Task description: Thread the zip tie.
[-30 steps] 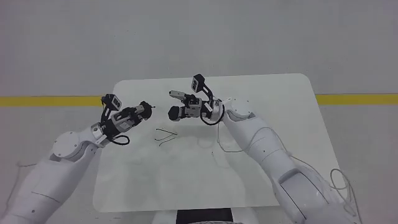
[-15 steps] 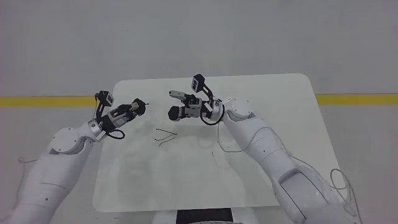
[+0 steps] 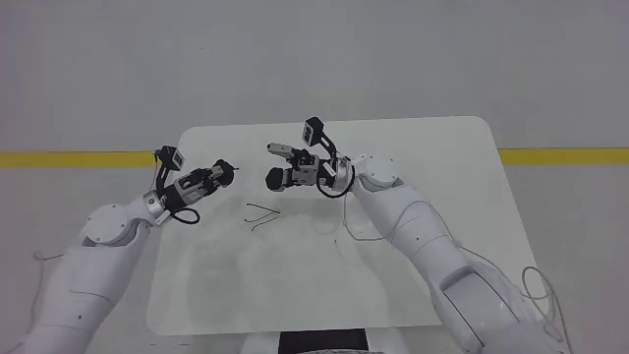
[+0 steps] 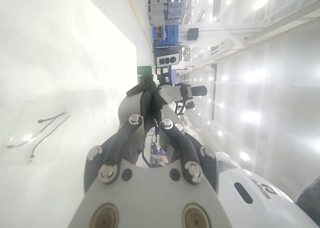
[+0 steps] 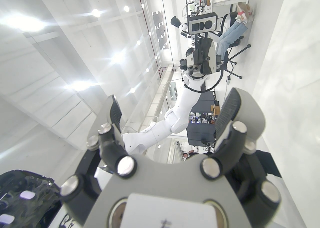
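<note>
White tabletop (image 3: 442, 256) has three black zip ties (image 3: 261, 213) toward its left edge. Left gripper (image 3: 224, 169) is squeezed closed; right gripper (image 3: 272, 163) is wide open, holding nothing.

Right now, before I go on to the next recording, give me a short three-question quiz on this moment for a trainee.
1. True or false: the zip ties are gripped in the right gripper.
2. The right gripper's fingers are: A) apart, with nothing between them; B) shut on a tie; C) clamped on the other arm.
3. Fill in: the ___ gripper has its fingers closed together.

Key:
1. False. Three lie loose on the table, and another is held in the left gripper.
2. A.
3. Left: the left gripper, seen in its own wrist view.
</note>
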Controlling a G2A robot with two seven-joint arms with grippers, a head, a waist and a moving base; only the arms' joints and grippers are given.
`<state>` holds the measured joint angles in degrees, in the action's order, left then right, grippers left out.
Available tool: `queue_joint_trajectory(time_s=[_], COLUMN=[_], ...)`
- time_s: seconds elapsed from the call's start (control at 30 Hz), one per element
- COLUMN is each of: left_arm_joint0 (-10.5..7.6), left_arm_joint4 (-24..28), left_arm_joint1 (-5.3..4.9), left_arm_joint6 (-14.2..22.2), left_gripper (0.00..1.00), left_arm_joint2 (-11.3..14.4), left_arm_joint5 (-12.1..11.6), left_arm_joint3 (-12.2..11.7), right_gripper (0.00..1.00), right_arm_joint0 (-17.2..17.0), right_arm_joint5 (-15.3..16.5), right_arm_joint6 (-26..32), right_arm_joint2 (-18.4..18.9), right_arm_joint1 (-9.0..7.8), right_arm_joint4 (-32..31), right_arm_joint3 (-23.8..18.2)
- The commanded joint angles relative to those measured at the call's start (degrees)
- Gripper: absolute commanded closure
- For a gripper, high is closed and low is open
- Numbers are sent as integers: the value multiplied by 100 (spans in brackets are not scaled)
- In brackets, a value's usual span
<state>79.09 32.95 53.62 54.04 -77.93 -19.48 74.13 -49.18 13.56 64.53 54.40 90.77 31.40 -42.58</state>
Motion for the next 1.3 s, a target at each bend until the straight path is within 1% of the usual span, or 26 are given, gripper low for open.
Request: queue_joint_trajectory(time_s=[0.0,0.07,0.13,0.2,0.3,0.37,0.43,0.47,0.5,0.53,0.57,0.63,0.9,0.93,0.97,1.0,1.07,1.13,1.17,1.2,1.23,1.27], left_arm_joint0=[-6,19,68,93,106,80,52,40,29,29,21,-1,-1,-2,2,11,36,83,111,138,164,208], left_arm_joint4=[-83,-205,-375,-458,-373,-304,-302,-237,-215,-241,-292,-322,-322,-344,-370,-370,-411,-492,-682,-753,-752,-768], left_arm_joint1=[9,29,54,85,160,219,281,329,365,400,442,487,487,488,488,482,445,397,359,335,314,281], left_arm_joint6=[172,491,792,991,1461,1913,2226,2489,2560,2560,2560,2560,2560,2463,2424,2506,2560,2560,2560,2560,2560,2560], left_gripper=[100,100,100,100,100,100,100,100,100,100,100,100,100,100,100,100,100,100,100,100,100,100], left_arm_joint2=[-99,-253,-445,-619,-907,-1129,-1302,-1407,-1483,-1521,-1499,-1460,-1460,-1456,-1437,-1424,-1409,-1450,-1475,-1480,-1487,-1452], left_arm_joint5=[0,0,0,0,0,0,0,0,0,0,0,0,0,0,0,0,0,0,0,0,0,0], left_arm_joint3=[-1,49,41,2,-51,-119,-165,-222,-282,-344,-403,-429,-429,-415,-365,-350,-212,-114,4,64,107,213], right_gripper=[0,0,0,0,0,0,0,0,0,0,0,0,0,0,0,0,0,0,0,0,0,0], right_arm_joint0=[0,0,0,0,0,0,0,0,0,0,0,0,0,0,0,0,0,0,0,0,0,0], right_arm_joint5=[0,0,0,0,0,0,0,0,0,0,0,0,0,0,0,0,0,0,0,0,0,0], right_arm_joint6=[0,0,0,0,0,0,0,0,0,0,0,0,0,0,0,0,0,0,0,0,0,0], right_arm_joint2=[0,0,0,0,0,0,0,0,0,0,0,0,0,0,0,0,0,0,0,0,0,0], right_arm_joint1=[0,0,0,0,0,0,0,0,0,0,0,0,0,0,0,0,0,0,0,0,0,0], right_arm_joint4=[0,0,0,0,0,0,0,0,0,0,0,0,0,0,0,0,0,0,0,0,0,0], right_arm_joint3=[0,0,0,0,0,0,0,0,0,0,0,0,0,0,0,0,0,0,0,0,0,0])
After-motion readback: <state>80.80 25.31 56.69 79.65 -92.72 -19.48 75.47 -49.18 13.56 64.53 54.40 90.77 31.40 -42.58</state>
